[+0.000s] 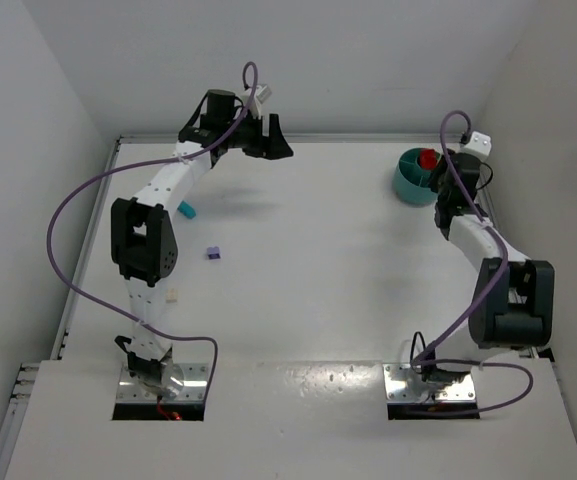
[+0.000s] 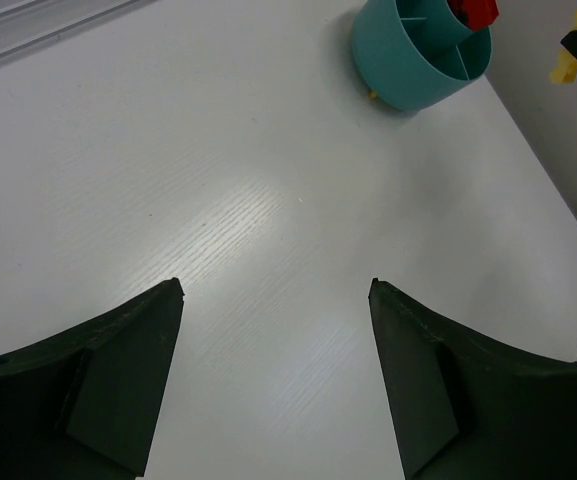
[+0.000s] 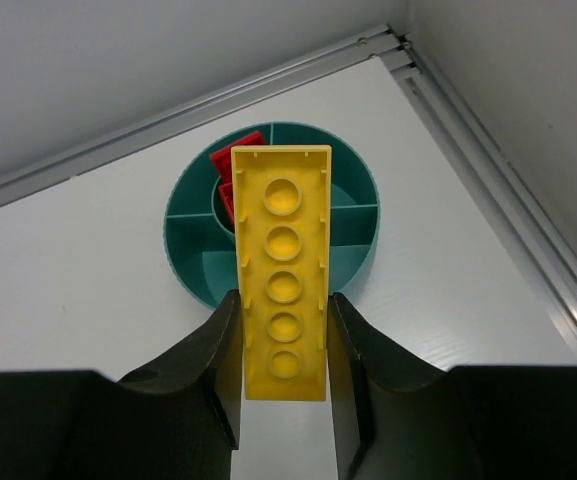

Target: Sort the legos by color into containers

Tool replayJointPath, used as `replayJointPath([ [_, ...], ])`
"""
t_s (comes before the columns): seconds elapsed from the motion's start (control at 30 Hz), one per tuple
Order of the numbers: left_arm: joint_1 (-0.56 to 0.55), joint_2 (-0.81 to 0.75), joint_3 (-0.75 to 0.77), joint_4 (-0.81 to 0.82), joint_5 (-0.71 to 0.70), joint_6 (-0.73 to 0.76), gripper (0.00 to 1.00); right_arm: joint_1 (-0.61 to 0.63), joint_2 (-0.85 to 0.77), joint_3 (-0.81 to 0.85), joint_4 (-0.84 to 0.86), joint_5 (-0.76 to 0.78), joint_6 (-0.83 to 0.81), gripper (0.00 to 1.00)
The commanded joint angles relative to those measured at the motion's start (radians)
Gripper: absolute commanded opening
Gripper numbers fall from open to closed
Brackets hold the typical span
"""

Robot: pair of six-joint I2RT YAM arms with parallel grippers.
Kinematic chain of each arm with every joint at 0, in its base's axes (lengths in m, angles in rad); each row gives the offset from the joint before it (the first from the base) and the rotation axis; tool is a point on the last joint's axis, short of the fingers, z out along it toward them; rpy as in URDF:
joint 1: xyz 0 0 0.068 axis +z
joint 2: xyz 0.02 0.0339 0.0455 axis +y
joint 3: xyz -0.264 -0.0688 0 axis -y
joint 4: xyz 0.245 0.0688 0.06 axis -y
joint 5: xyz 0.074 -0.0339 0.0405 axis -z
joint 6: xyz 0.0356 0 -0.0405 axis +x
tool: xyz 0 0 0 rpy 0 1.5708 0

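**Right wrist view.** My right pincer (image 3: 283,297) is clamping a yellow plate (image 3: 283,195). Its two fingers are pressing on the long edges near the plate's near end, so most of the length is projecting forward unsupported. Beyond the plate's far end, the teal divided dish (image 3: 353,255) is sitting on the desk (image 3: 88,290) close to the far right corner. Red bricks (image 3: 226,165) are lying in one of its compartments. I cannot tell whether the plate's tip is hanging over the rim or only lining up with it.

**Left wrist view.** My left pincer (image 2: 274,285) is hovering with its fingers apart and nothing between them, facing across the desk toward the same dish.

**Top view.** A cyan brick (image 1: 185,211), a purple brick (image 1: 213,253) and a cream brick (image 1: 172,296) are lying loose on the left half of the desk, well apart from the dish and not yet sorted.

**Handling.** I am judging these pieces to be light, rigid and smooth-sided. Pinched at one end only, the plate is likely to pivot or slide, so a grip across the long edges nearer the middle is probably suiting it better. The small bricks are offering only opposite flat faces, and an off-centre pinch is liable to flick them away.
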Motion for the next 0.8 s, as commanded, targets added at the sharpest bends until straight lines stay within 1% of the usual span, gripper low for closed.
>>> replayJointPath([
  [0.0,0.004,-0.020,0.025,0.023,-0.008,0.020,0.81,-0.058,0.041,0.046,0.098,-0.229,0.054,0.00],
  [0.07,0.004,-0.020,0.025,0.023,-0.008,0.031,0.81,-0.081,0.069,0.066,0.107,-0.305,0.054,0.00],
  [0.1,0.004,-0.020,0.025,0.023,-0.008,0.031,0.81,-0.104,0.086,0.084,0.107,-0.378,0.054,0.00],
  [0.17,0.013,-0.010,0.025,0.023,-0.008,0.031,0.81,-0.127,0.135,0.097,0.129,-0.437,0.054,0.00],
  [0.2,0.022,-0.010,0.025,0.023,-0.008,0.031,0.81,-0.136,0.149,0.097,0.176,-0.475,0.054,0.00],
  [0.37,0.031,0.000,0.015,0.032,-0.019,0.040,0.81,-0.188,0.244,0.107,0.314,-0.548,0.002,0.00],
  [0.47,0.050,-0.011,0.005,0.032,-0.019,0.049,0.81,-0.214,0.278,0.107,0.431,-0.600,-0.009,0.00],
  [0.57,0.050,-0.020,0.005,0.032,-0.028,0.059,0.82,-0.224,0.290,0.042,0.543,-0.640,-0.034,0.00],
  [0.63,0.059,-0.020,-0.004,0.032,-0.028,0.059,0.82,-0.233,0.301,0.032,0.568,-0.669,-0.064,0.00],
  [0.77,0.059,-0.020,-0.013,0.032,-0.038,0.068,0.82,-0.242,0.310,-0.003,0.618,-0.680,-0.064,0.00],
])
